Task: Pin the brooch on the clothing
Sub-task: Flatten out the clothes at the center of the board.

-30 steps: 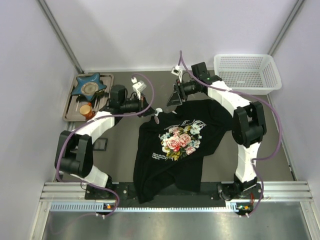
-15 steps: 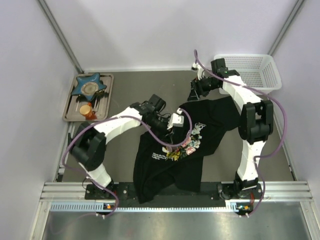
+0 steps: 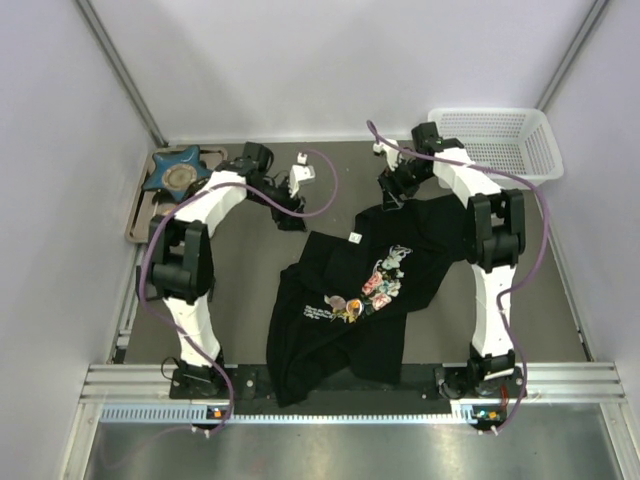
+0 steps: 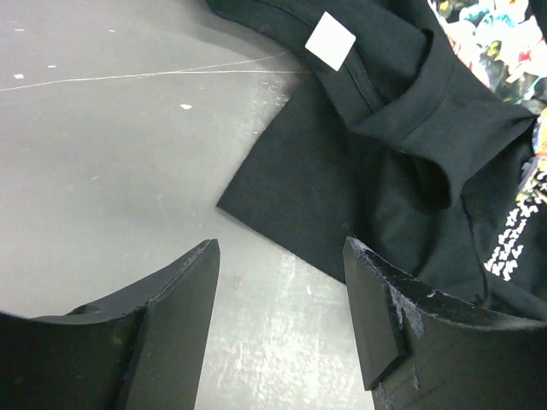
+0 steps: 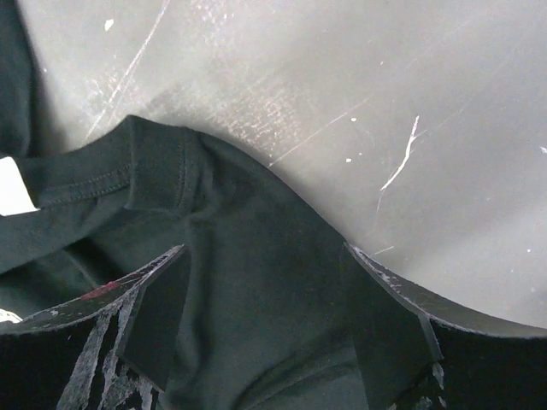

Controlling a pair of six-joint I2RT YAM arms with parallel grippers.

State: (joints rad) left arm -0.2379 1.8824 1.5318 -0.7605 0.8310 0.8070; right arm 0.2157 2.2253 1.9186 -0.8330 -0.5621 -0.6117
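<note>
Left gripper (image 4: 280, 256) gapes empty over the table (image 4: 102, 154), the T-shirt (image 4: 402, 162) just beyond its right finger; right gripper (image 5: 265, 252), also released, straddles the shirt's edge

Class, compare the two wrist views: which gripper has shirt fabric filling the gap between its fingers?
The right gripper: the black T-shirt fills the gap between its fingers. The left gripper shows mostly bare table there, with only the shirt's edge.

Robotics lab cell: plain pale enclosure walls (image 3: 330, 70), scuffed grey desk (image 3: 240, 280), aluminium rail (image 3: 120, 380) carrying cabled left arm (image 3: 195, 320) and right arm (image 3: 487, 310).
</note>
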